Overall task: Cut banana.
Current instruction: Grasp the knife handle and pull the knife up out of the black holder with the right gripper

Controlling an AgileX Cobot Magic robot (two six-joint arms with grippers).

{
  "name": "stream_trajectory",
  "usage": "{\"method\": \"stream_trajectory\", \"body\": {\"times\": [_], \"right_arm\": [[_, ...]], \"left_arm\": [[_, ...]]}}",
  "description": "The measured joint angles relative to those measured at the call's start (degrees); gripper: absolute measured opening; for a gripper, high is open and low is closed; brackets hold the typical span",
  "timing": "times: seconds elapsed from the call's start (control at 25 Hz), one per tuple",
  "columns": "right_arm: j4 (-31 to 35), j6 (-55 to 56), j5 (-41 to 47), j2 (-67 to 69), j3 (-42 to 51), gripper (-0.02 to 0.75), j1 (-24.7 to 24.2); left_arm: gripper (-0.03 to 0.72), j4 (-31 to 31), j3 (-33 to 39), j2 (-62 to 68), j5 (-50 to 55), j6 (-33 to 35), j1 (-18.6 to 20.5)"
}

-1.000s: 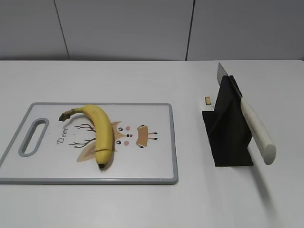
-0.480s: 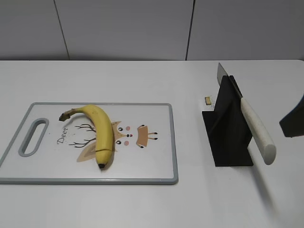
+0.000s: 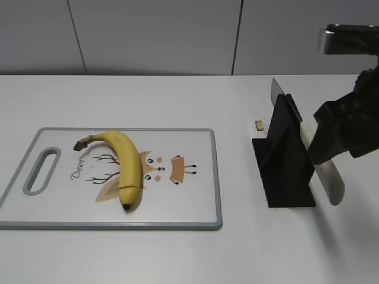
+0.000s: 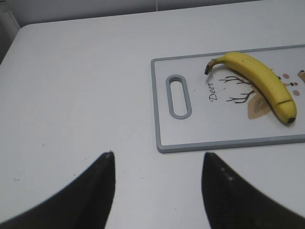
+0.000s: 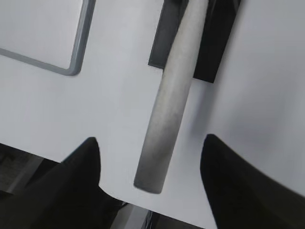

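banana [image 3: 127, 163]: 1 | cutting board [image 3: 195, 207]: 1 | knife [image 3: 323, 168]: 1 | knife stand [image 3: 284, 160]: 1

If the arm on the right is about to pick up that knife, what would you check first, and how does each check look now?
1. Right tool open: ok, its fingers stand apart on either side of the knife handle.
2. Handle lined up between the fingers: ok in the right wrist view.
3. Tool low enough to close on the handle: cannot tell; no contact shows.
4. Knife seated in its black stand: ok, the blade sits in it and the handle sticks out free.
5. Banana ready: ok, lying on the cutting board.
6. Left tool out of the way: ok, open over bare table, apart from the board.
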Motion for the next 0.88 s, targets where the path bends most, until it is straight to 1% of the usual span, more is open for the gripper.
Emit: {"method": "stream_trajectory", "body": {"times": [0.12,0.44,0.56,0.88], "right_arm": [[-1.00,2.25,0.00,3.84,-1.88,0.510,0.00],[-1.39,4.75,1.79,12.17,-2.10,0.507,0.00],[-1.43,6.22,2.22,13.67,-2.10,0.478,0.00],[-1.43,8.86,2.38,13.91,-2.10,0.359,0.00]], "left_arm": [[0.553,0.00,0.00,0.00,0.00,0.00,0.00],[0.553,0.00,0.00,0.00,0.00,0.00,0.00],[0.553,0.00,0.00,0.00,0.00,0.00,0.00],[0.553,0.00,0.00,0.00,0.00,0.00,0.00]]}}
